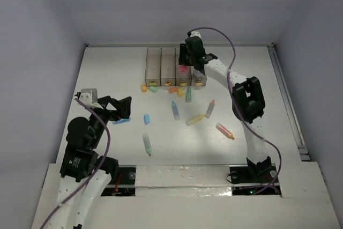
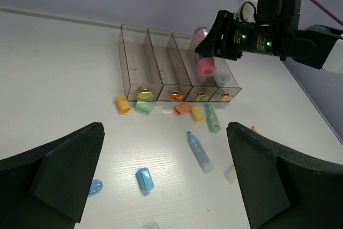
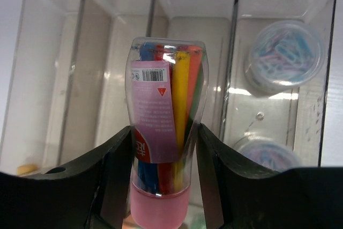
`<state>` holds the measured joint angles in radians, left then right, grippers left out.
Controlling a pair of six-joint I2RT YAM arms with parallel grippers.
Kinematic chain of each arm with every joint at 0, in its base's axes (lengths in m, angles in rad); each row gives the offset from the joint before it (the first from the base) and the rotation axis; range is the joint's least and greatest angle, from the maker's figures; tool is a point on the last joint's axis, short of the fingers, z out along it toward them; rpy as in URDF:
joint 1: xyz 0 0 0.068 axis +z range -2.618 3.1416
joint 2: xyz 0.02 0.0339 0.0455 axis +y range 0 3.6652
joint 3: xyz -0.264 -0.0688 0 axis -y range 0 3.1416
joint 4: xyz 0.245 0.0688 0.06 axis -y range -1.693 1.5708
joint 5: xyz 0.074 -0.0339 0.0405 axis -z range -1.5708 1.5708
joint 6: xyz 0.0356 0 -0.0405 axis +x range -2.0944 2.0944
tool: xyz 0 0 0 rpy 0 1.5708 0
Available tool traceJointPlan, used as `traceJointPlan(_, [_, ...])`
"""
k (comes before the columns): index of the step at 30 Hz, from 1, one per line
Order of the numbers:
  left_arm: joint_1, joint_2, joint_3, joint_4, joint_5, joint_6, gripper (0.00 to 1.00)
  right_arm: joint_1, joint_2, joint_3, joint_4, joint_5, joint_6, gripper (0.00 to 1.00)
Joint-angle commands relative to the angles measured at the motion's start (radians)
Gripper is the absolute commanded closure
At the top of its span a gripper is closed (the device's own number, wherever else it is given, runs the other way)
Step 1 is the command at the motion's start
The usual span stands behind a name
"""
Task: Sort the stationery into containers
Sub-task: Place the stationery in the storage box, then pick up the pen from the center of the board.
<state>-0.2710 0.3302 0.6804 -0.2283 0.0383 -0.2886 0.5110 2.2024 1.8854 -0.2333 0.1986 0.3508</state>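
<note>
My right gripper (image 3: 165, 148) is shut on a clear tube (image 3: 166, 105) with a pink cap, full of coloured sticks. It holds the tube over the third bin from the left of the containers (image 1: 161, 65). The left wrist view shows the same tube (image 2: 205, 64) above the containers (image 2: 134, 63). My left gripper (image 2: 165, 130) hangs open and empty over the left of the table, with a blue cap (image 2: 144, 179) and a blue marker (image 2: 199, 151) on the table below it. Several other markers and caps lie loose in front of the bins, among them a yellow marker (image 1: 195, 119) and an orange one (image 1: 225, 131).
Two round clear tubs of paper clips (image 3: 284, 57) sit in the rightmost bin. Small caps (image 2: 183, 108) lie right against the bins' front. A blue piece (image 1: 122, 121) lies close to my left gripper (image 1: 115, 108). White walls enclose the table on three sides.
</note>
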Motion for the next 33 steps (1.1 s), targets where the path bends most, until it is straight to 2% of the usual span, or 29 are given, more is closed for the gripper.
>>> traceJointPlan(1, [0.016, 0.012, -0.004, 0.050, 0.020, 0.009, 0.01, -0.012, 0.039, 0.093, 0.009, -0.022, -0.029, 0.63])
traceJointPlan(6, [0.016, 0.015, -0.004, 0.050, 0.021, 0.011, 0.01, -0.012, 0.077, 0.130, 0.005, -0.042, -0.032, 0.61])
traceJointPlan(9, [0.016, 0.013, -0.005, 0.052, 0.021, 0.011, 0.01, -0.012, 0.089, 0.149, 0.000, -0.054, -0.036, 0.56])
traceJointPlan(12, [0.016, 0.013, -0.004, 0.050, 0.023, 0.011, 0.01, -0.012, 0.097, 0.168, -0.018, -0.041, -0.041, 0.30])
traceJointPlan(13, [0.016, 0.013, -0.004, 0.050, 0.023, 0.011, 0.01, -0.012, 0.099, 0.179, -0.023, -0.033, -0.042, 0.13])
traceJointPlan(15, [0.016, 0.010, -0.005, 0.052, 0.023, 0.011, 0.01, -0.012, 0.089, 0.184, -0.027, -0.016, -0.045, 0.04])
traceJointPlan(18, [0.016, 0.009, -0.005, 0.052, 0.025, 0.011, 0.01, -0.012, 0.053, 0.179, -0.029, -0.010, -0.052, 0.03])
traceJointPlan(21, [0.016, 0.009, -0.005, 0.053, 0.026, 0.011, 0.01, -0.012, -0.044, 0.098, 0.004, -0.030, -0.044, 0.11])
traceJointPlan(24, [0.016, 0.003, -0.004, 0.053, 0.026, 0.011, 0.01, 0.012, -0.203, -0.112, 0.089, -0.076, -0.030, 0.46])
traceJointPlan(25, [0.016, 0.000, -0.004, 0.053, 0.026, 0.011, 0.01, 0.024, -0.243, -0.174, 0.113, -0.088, -0.027, 0.63])
traceJointPlan(28, [0.016, -0.005, -0.005, 0.055, 0.029, 0.011, 0.01, 0.084, -0.378, -0.414, 0.195, -0.149, 0.002, 0.89])
traceJointPlan(31, [0.016, -0.008, -0.002, 0.050, 0.020, 0.011, 0.02, 0.153, -0.434, -0.556, 0.223, -0.192, -0.007, 0.97])
traceJointPlan(33, [0.016, -0.011, -0.001, 0.049, 0.012, 0.011, 0.02, 0.224, -0.441, -0.560, 0.223, -0.252, -0.016, 0.96])
